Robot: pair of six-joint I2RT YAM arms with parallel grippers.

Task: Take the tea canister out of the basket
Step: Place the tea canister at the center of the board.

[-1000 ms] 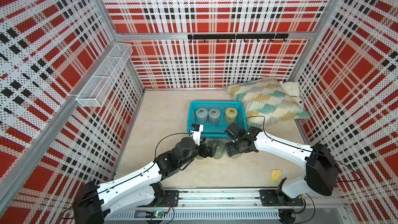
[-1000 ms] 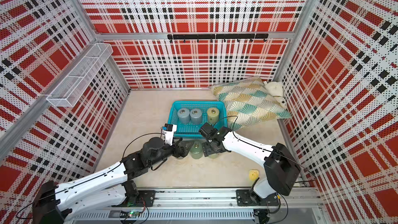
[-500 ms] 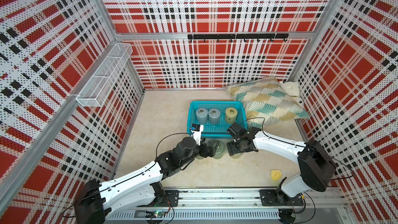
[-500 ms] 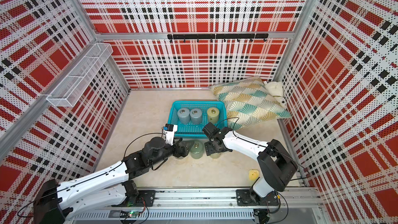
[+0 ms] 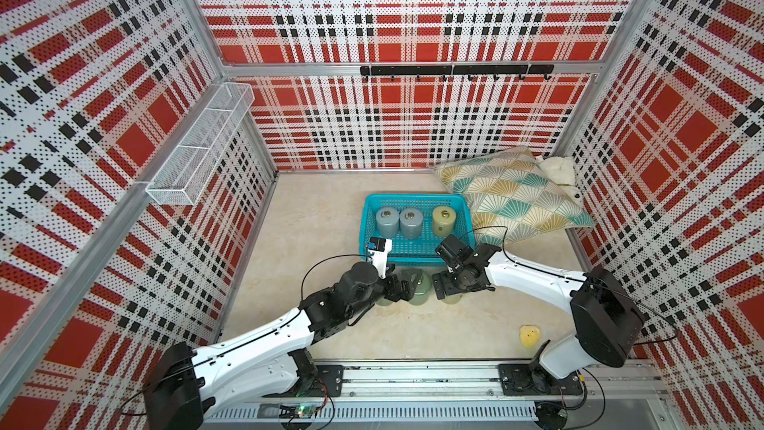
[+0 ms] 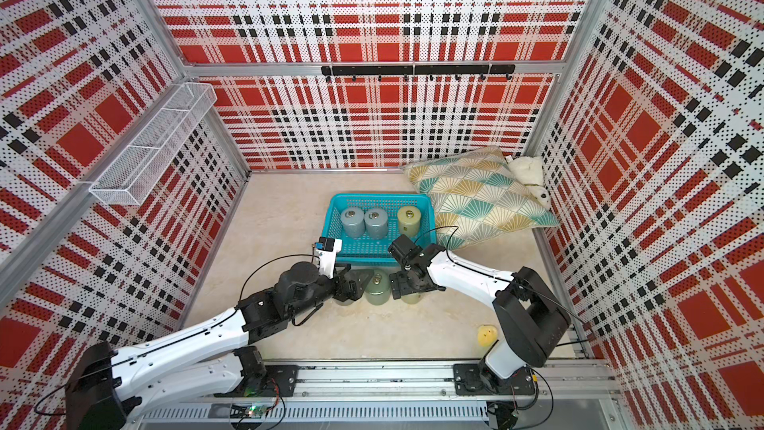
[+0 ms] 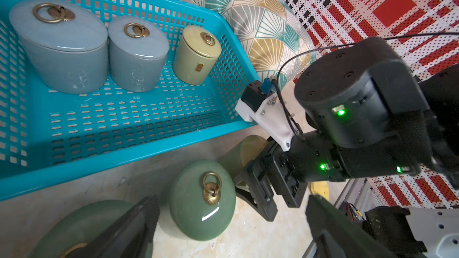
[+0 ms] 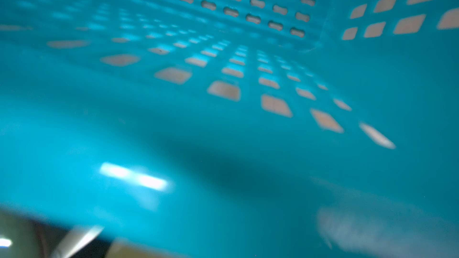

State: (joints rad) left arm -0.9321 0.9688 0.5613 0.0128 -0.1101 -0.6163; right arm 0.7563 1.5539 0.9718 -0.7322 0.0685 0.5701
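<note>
Nearest, beside the right arm's base, a small yellow object (image 5: pixel 530 335) lies alone on the tabletop (image 5: pixel 322 208). Next out, three lidded canisters stand upright in a row on the tabletop, just outside the near wall of the turquoise basket (image 5: pixel 363 225). The left gripper (image 5: pixel 402 288) hangs low over this row, fingers (image 7: pixel 139 217) spread wide and holding nothing. One finger overlaps the leftmost green canister (image 5: pixel 383 300). The middle green canister (image 5: pixel 420 290), brass ring on its lid, stands at the fingertips in the left wrist view; contact not discernible. The right gripper (image 5: pixel 445 288) sits directly over the pale tea canister (image 5: pixel 451 299), which is at the right end of the row, out of the basket. Its fingers are wide apart, not clamped. The right wrist view gives only blurred turquoise lattice, very close. Farther, inside the basket along its far wall, the left grey-blue canister (image 5: pixel 387 221) stands just beside the right grey-blue canister (image 5: pixel 411 222), with a pale yellow-green canister (image 5: pixel 443 220) a little apart to their right. Beyond, a fan-patterned cushion (image 5: pixel 512 196) lies just beside the basket, a white plush toy (image 5: pixel 558 171) behind it in the far right corner. A white wire-mesh rack (image 5: pixel 202 150) hangs on the left wall and a black hook rail (image 5: pixel 454 71) on the back wall.
</note>
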